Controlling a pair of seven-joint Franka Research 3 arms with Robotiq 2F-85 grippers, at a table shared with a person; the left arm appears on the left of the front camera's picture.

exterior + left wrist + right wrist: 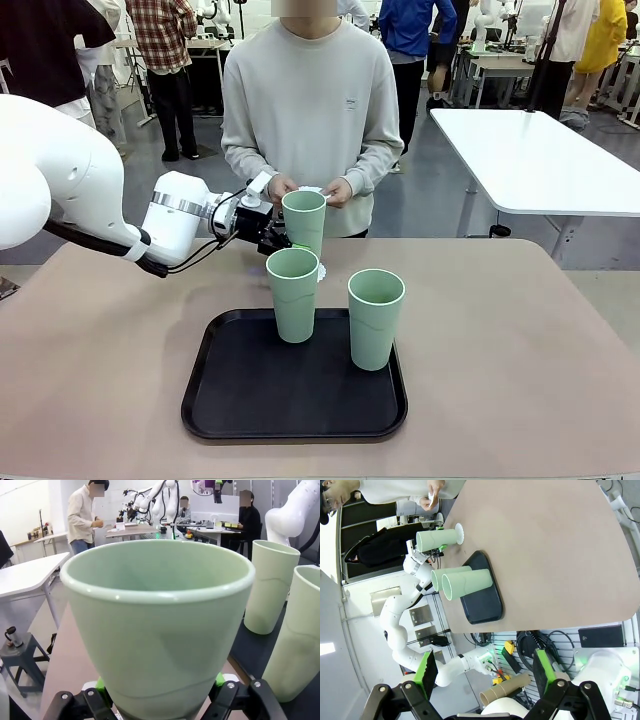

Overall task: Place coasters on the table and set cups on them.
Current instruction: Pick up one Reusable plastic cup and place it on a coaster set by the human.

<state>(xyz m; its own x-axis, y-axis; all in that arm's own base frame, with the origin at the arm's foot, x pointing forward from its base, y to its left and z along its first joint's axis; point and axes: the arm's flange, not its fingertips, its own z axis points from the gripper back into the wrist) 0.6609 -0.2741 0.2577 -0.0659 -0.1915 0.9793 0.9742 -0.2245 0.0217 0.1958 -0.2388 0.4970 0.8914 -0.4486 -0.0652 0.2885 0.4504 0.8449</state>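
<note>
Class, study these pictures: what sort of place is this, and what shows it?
Likely a robotics lab: a white robot arm holds a cup at a table, with a white workbench and cabling nearby.

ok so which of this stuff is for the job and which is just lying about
Job: held cup, two cups on tray, coaster on table, person's coasters, left gripper.
Lying about: white table, stool, cardboard tube.

No legible text, numbers or brand names are showing in any view. A tiny dark mark [352, 101] is sitting on the chest of the person's grey sweatshirt [300, 120], beyond and above the left pincer [290, 242]. It is too small to read.
</note>
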